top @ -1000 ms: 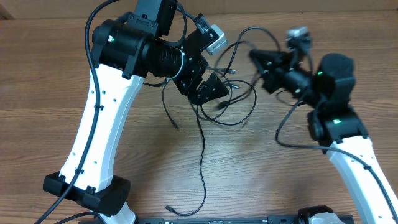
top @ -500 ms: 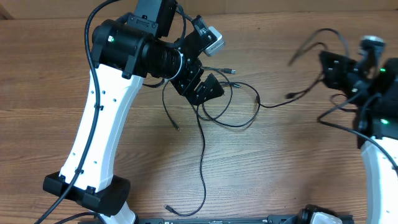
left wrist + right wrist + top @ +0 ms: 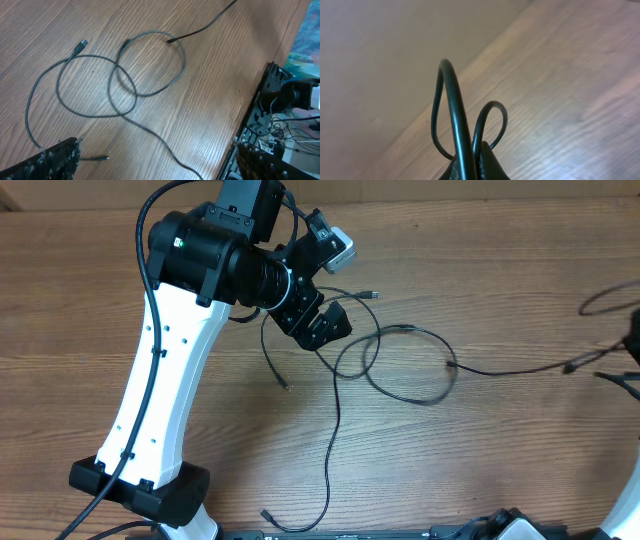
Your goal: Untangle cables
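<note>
Overhead: bright, even, diffuse light. Table (image 3: 480,460) grain is sharp, and faint soft shadows lie beside the cables (image 3: 410,329). The cable loop at 3 o'clock is smeared.
Left wrist: sharp mid-frame. Fingers (image 3: 55,160) at 7 and 5 o'clock are soft, close to the lens. Clutter at 4 o'clock is hazy.
Right wrist: dim toward 10 o'clock, brighter at 2 o'clock. The table is out of focus; the near cable loops are slightly soft.

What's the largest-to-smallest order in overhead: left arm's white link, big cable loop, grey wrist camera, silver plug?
1. white link
2. cable loop
3. wrist camera, though it sits nearer the lens, so it looks larger
4. silver plug
</note>
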Robot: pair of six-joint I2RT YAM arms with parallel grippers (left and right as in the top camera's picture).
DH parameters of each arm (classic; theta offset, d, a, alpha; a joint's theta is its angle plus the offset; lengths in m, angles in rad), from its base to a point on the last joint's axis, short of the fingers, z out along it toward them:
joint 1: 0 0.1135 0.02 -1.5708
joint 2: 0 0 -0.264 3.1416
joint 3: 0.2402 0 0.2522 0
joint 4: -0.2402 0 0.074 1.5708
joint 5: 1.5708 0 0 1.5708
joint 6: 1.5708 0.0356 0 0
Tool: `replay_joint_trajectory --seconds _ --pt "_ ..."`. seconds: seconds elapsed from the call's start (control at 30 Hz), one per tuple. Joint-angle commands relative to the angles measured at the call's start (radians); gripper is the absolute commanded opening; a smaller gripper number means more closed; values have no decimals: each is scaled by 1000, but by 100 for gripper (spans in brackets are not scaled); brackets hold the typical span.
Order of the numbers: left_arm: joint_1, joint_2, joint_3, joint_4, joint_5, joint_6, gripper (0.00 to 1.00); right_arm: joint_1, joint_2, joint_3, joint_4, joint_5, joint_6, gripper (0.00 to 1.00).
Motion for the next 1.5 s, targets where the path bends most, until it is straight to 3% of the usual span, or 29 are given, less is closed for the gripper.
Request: replay_joint_trajectory --seconds 0.0,0.33,0.47,0.53,0.83,1.0,1.27,1.47 --pt "-2 -4 -3 2 -8 0 100 -32 0 6 -14 -19 30 4" --pt "-2 -4 -3 7 -5 0 99 95 18 6 11 -397 40 4" --pt "-2 -4 -3 7 -3 -1 100 172 18 6 111 -528 220 4" --pt "-2 -4 -3 7 3 -1 100 225 18 6 233 -612 388 4" --pt "-2 -4 -3 6 2 -1 100 280 18 6 702 -692 786 4" --pt "-2 -4 -3 6 -1 0 100 240 18 6 795 -636 753 4" --pt "-2 -4 -3 6 -2 0 100 56 24 6 460 -450 408 4" --pt "-2 -4 -3 6 -2 0 100 -28 35 6 198 -94 164 4"
